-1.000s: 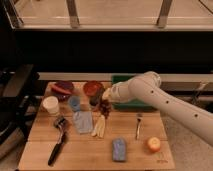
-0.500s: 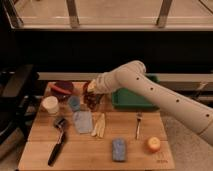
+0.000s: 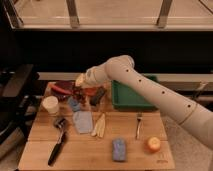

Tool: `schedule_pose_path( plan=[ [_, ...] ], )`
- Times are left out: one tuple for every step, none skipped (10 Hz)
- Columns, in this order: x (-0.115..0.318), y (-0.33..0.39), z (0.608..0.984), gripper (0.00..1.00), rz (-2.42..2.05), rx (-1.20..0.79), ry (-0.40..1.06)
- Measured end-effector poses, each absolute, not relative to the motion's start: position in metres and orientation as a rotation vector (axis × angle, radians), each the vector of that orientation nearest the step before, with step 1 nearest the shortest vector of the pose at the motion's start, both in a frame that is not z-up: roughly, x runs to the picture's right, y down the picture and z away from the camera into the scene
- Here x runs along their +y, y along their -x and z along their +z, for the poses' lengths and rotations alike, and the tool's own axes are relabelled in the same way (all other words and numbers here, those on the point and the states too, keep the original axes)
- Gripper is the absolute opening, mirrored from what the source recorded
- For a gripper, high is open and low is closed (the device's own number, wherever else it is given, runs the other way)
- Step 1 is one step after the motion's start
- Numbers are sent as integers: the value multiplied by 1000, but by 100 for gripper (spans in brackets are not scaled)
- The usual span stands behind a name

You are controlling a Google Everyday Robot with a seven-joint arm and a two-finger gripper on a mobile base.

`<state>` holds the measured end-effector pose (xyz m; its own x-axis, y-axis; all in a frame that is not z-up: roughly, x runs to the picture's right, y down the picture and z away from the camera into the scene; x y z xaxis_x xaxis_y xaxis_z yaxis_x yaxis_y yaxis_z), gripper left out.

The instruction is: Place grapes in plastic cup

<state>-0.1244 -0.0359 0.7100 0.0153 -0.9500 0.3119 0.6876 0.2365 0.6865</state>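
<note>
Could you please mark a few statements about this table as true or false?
1. The round orange fruit lies in the green plastic tray. False: it sits on the wooden table.
2. The gripper is over the table's far left part, close to the small light-blue plastic cup. True.
3. The tall white cup stands at the table's left side. True.
4. The metal fork lies inside the tray. False: it lies on the table.

Place: it looks to me like a robot test lab, staged with kitchen things.
Bench: a plain wooden bench [image 3: 100, 159] with a fork [image 3: 138, 125], sponge [image 3: 119, 149], orange fruit [image 3: 153, 144] and green bin [image 3: 131, 96] spread out.
Surroundings: dark wall and metal-framed glazing [image 3: 73, 12] far behind; black chair [image 3: 17, 85] at left.
My claw [image 3: 80, 88]: over the bench's far left part.
</note>
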Motion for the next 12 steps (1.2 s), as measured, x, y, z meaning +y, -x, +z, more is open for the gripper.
schedule_pose_path(
  plan=[
    [-39, 132, 710, 0, -1338, -842, -403],
    [-43, 139, 713, 0, -1354, -838, -427],
    [-48, 144, 719, 0, -1358, -834, -447],
    [-50, 147, 726, 0, -1359, -832, -458],
    [-50, 150, 731, 0, -1357, -830, -477],
    [-50, 149, 740, 0, -1348, -824, -502],
    [-51, 151, 745, 0, -1343, -823, -515],
    [-51, 152, 749, 0, -1337, -826, -527],
    [-50, 154, 757, 0, -1327, -831, -536],
    [-51, 156, 761, 0, -1318, -837, -543],
    [-51, 158, 764, 0, -1311, -842, -546],
    [-53, 162, 768, 0, -1302, -852, -555]
  ],
)
